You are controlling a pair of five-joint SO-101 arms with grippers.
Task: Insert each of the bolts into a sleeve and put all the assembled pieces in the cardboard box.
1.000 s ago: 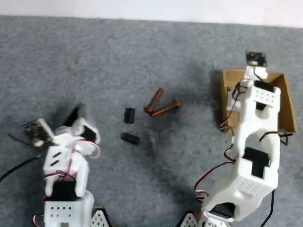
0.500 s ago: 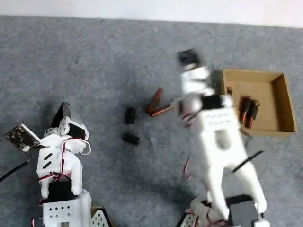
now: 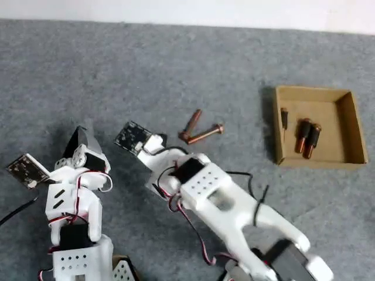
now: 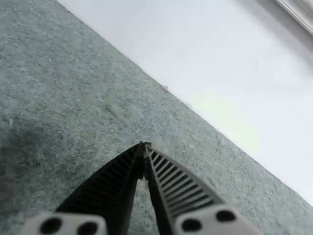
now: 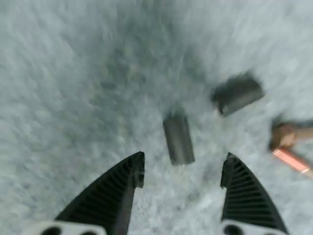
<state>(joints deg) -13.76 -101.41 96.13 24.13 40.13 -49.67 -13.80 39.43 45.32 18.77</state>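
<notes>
The left hand [image 4: 145, 149] is closed, fingertips meeting; the right hand [image 5: 183, 164] is spread wide, its arm stretched diagonally toward the left arm.

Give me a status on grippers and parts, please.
Left gripper shut, empty. Right gripper open over short dark cylindrical sleeve. Two copper bolts loose; three assembled pieces in brown cardboard box. Nothing obstructing.

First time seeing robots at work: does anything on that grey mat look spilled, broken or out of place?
Nothing looks broken or spilled. Two loose bolts lie in a V, meeting at one end, near two sleeves lying on their sides.
</notes>
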